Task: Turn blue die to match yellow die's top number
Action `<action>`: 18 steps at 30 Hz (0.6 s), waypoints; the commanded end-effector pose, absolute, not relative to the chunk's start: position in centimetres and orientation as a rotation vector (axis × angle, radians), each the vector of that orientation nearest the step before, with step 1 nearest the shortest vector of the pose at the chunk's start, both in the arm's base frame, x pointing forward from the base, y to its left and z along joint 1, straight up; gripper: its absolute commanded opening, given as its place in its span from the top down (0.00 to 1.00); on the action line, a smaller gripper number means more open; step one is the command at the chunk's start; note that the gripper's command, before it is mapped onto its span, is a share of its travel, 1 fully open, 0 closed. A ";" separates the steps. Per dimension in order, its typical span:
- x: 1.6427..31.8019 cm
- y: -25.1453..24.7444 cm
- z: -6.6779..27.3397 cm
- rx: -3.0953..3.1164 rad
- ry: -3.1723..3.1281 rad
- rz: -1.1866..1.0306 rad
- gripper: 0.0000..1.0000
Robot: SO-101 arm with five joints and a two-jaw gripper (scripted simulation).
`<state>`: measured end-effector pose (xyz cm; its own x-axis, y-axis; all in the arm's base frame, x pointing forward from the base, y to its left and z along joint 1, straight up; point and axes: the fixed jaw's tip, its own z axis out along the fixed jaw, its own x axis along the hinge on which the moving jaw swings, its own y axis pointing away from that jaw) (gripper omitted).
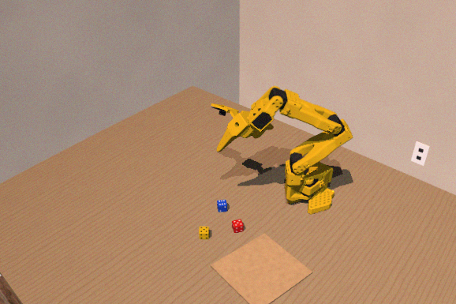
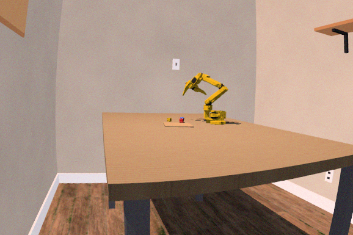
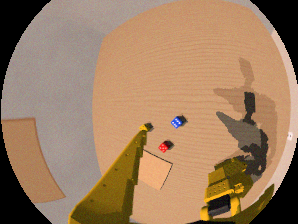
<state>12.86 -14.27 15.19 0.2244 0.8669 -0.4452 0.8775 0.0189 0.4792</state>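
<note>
Hovering gripper (image 1: pixel 219 127) open; cubic blue die (image 1: pixel 222 205) off flat square mat (image 1: pixel 261 268).

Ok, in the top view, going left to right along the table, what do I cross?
yellow die → blue die → red die → mat → arm base

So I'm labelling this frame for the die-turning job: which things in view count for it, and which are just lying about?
For the job:
- blue die, on the bare table
- yellow die, the number to match
- mat, no dice on it
- gripper, open, raised

Lying about:
- red die, to stay as is
</note>
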 end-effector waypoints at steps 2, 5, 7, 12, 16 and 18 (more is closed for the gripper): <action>13.2 -14.4 15.9 1.768 1.611 -0.024 0.01; 13.6 -14.4 15.5 1.733 1.659 -0.032 0.04; 14.1 -14.4 15.1 1.695 1.708 -0.040 0.07; 15.3 -14.2 14.0 1.581 1.840 -0.063 0.15; 16.4 -13.9 12.8 1.462 1.960 -0.084 0.23; 17.2 -13.6 11.9 1.369 2.043 -0.098 0.29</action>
<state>15.71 -13.67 11.53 -0.1360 0.8575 -0.4962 0.8924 0.3236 0.3145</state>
